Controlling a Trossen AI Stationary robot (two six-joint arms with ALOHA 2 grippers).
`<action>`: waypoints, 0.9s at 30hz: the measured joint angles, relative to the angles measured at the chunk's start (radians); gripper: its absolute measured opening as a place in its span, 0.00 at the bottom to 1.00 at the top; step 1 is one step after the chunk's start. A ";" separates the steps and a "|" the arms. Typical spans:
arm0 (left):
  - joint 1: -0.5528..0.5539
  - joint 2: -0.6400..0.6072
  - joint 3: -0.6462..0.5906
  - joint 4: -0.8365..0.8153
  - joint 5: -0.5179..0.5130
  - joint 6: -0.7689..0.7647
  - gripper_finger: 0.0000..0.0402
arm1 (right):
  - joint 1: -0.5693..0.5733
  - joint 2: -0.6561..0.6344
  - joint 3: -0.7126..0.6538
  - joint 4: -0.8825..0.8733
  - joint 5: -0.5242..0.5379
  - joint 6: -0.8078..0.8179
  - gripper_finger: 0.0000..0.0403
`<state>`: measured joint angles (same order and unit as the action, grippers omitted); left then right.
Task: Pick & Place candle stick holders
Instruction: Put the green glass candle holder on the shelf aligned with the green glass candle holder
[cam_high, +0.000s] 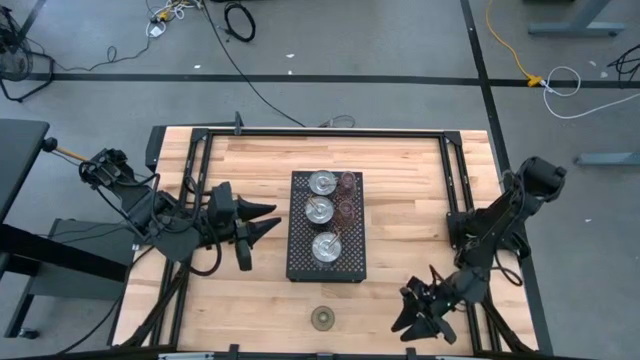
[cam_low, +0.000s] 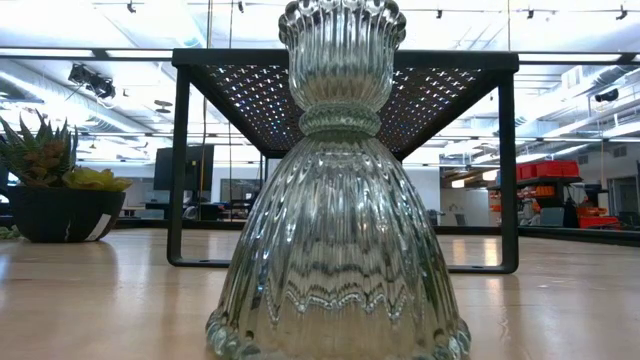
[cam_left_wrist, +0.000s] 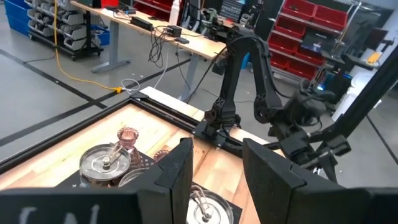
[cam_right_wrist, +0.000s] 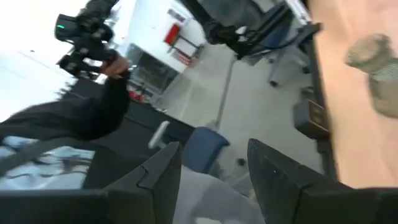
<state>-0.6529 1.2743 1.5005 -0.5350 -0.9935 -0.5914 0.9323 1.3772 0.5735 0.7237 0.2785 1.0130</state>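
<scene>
Closest to my low camera stands a ribbed, bell-shaped clear glass candle stick holder (cam_low: 338, 190) on the wooden table (cam_high: 240, 300); from above I see it as the olive-tinted disc (cam_high: 322, 318) at the near edge, alone. Behind it sits the black perforated rectangular tray (cam_high: 300, 255) at the table's middle, carrying three shiny silver metal cup holders (cam_high: 319, 210) in a column, with two small pinkish glass holders (cam_high: 347, 196) along their right side.

My right gripper (cam_high: 418, 318) hovers at the near right of the table, to the right of the olive holder and clear of it; its fingers stand partly apart with nothing between them. My left gripper (cam_high: 266, 220) waits left of the tray, pointing at it, fingers partly apart and empty. A small green leafy plant in a dark pot (cam_low: 55, 190) shows at the low view's left.
</scene>
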 joint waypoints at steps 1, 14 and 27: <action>0.000 0.000 0.000 0.000 -0.003 0.000 0.35 | 0.008 0.005 0.000 -0.010 0.023 0.001 0.45; -0.002 0.000 0.000 0.000 0.105 0.025 0.35 | -0.020 0.337 0.290 -0.211 0.269 0.026 0.45; -0.001 0.000 0.000 -0.011 0.179 0.062 0.35 | -0.145 0.502 0.439 -0.391 0.253 0.051 0.49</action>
<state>-0.6540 1.2743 1.5005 -0.5455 -0.8141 -0.5293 0.7875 1.8793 1.0124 0.3326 0.5320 1.0636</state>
